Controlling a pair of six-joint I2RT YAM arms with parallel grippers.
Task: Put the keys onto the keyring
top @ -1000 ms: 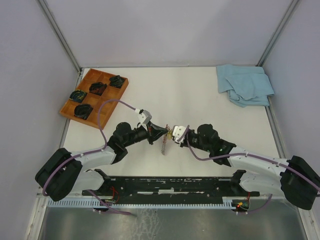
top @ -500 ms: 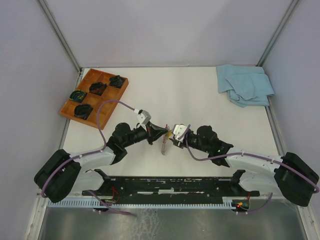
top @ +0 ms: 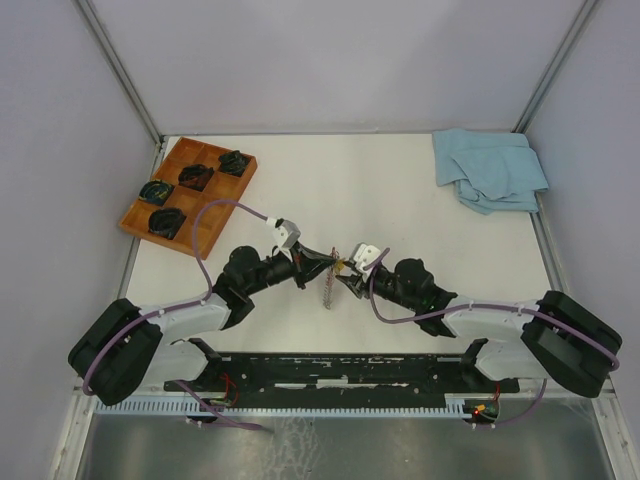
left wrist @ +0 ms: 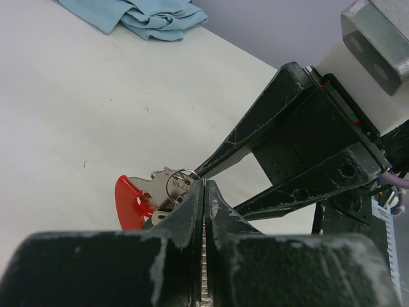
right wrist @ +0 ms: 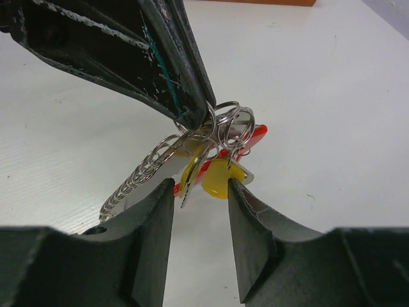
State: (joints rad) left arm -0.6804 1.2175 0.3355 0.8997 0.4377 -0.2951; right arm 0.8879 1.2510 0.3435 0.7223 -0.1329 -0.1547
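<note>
- Over mid desk (top: 420, 215), the left gripper (top: 327, 262) pinched the keyring (right wrist: 225, 120).
- At its 3 o'clock, the right gripper (right wrist: 201, 188) stood spread, the keys (right wrist: 216, 177) between its jaws.

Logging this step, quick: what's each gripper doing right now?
Left gripper: shut on the keyring.
Right gripper: open, fingers either side of the yellow-headed key, not clamped.

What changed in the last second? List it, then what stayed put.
The right arm swung inward at its base and stretched lower, edging the right gripper slightly left toward the left gripper; its jaws stand open by the yellow key. No visible grab or release. Unchanged: left gripper shut on the keyring, chain hanging, tray, cloth.
</note>
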